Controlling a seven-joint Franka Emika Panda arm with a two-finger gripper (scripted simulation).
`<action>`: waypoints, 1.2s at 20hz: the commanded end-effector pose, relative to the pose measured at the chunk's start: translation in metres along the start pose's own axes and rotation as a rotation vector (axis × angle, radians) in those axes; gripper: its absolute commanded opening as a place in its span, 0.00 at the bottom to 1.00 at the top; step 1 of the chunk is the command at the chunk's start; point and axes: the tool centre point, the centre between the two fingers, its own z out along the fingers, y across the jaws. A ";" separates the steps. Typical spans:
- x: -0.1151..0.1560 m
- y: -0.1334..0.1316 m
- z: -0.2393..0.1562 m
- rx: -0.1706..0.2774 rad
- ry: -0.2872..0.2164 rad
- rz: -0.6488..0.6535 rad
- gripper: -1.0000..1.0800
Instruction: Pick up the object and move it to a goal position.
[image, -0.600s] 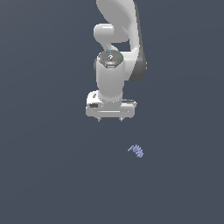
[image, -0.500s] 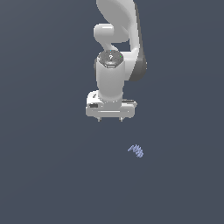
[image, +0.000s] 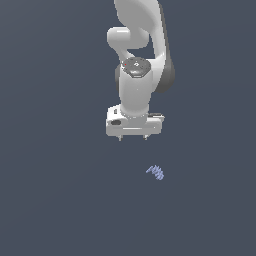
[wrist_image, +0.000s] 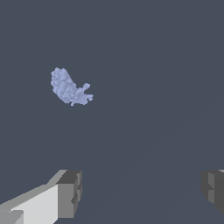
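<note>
The gripper (image: 133, 137), fingers spread, hovered in approach; the lavender screw-like piece (image: 155, 172) lay at its four o'clock, needing descent.

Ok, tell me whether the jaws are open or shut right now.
Open. In the wrist view the gripper shows its two fingertips far apart with bare floor between them; the lavender piece lies outside that gap, ungrasped.

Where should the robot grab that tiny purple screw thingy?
Probably across the middle of the ridged piece, coming straight down from above. It lies flat on the floor, clear of the open gripper, and looks longer than wide, so the fingers should close on its narrow sides.
</note>
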 end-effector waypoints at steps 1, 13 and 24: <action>0.000 0.001 0.000 0.000 0.000 0.001 0.96; 0.014 -0.012 0.009 -0.004 -0.005 -0.122 0.96; 0.047 -0.046 0.036 -0.007 -0.016 -0.445 0.96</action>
